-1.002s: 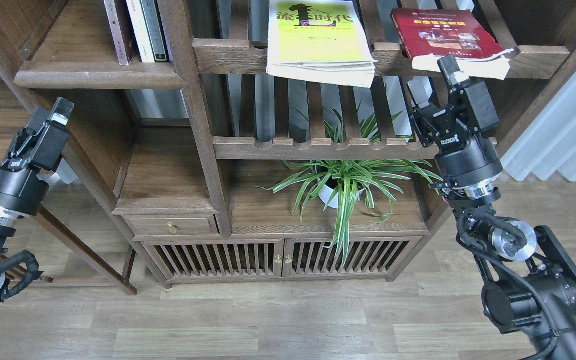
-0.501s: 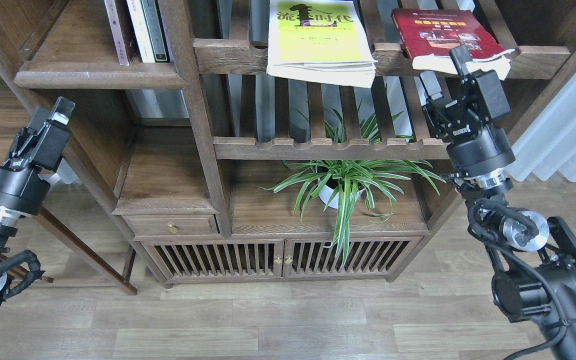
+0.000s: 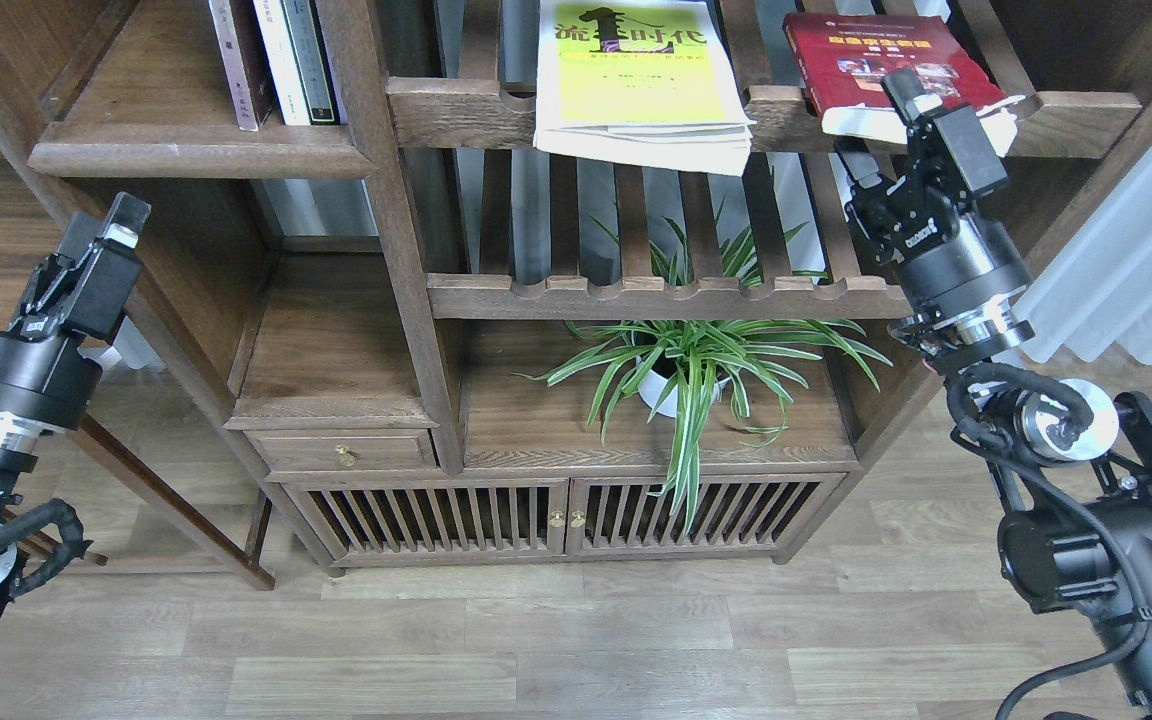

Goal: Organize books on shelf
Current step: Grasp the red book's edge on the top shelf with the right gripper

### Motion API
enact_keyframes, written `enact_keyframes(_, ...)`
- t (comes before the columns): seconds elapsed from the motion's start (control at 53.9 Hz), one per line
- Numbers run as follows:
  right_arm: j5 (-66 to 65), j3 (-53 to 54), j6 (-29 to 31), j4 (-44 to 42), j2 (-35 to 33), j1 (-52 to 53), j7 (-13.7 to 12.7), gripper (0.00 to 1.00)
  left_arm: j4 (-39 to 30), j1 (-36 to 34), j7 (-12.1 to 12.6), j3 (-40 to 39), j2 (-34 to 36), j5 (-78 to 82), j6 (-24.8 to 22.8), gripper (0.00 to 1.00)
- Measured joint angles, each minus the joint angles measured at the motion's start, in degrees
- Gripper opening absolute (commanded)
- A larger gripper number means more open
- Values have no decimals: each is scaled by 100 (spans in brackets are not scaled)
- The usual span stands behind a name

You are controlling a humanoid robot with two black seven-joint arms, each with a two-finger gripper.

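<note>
A dark maroon book [image 3: 236,60] stands upright on the solid dark-brown shelf [image 3: 186,150] at the upper left. The yellow-green book [image 3: 636,85] lies flat on the top slatted rack, overhanging its front rail. The red book [image 3: 876,60] lies flat on the same rack to the right. My right gripper [image 3: 878,125] is open at the red book's front edge, with one finger above the cover and the other below the rail. My left gripper [image 3: 101,228] hangs open and empty below the solid shelf's left end.
Thin white and dark-green volumes [image 3: 294,60] stand beside the maroon book. A potted spider plant [image 3: 681,370] sits under the lower slatted rack [image 3: 636,295]. A wooden upright [image 3: 386,230] separates the solid shelf from the racks. A pale curtain [image 3: 1136,270] hangs at the right.
My right gripper has moved slightly forward, so its fingers now straddle the red book's front edge. The left arm and all the books have stayed put.
</note>
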Motion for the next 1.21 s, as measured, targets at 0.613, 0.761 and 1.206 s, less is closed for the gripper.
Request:
enact_keyframes(0.613, 17, 176, -514, -108, -109, 66, 0, 74, 0, -26, 1, -15, -34, 0, 2, 100)
enact_keyframes(0.761, 28, 336, -583, -108, -77, 141, 1, 56, 0, -26, 1, -33, -35, 0, 2, 100)
enact_keyframes(1.206, 35, 475, -530, -114, -60, 83, 18, 11, 0, -17, 1, -35, -49, 0, 1, 100)
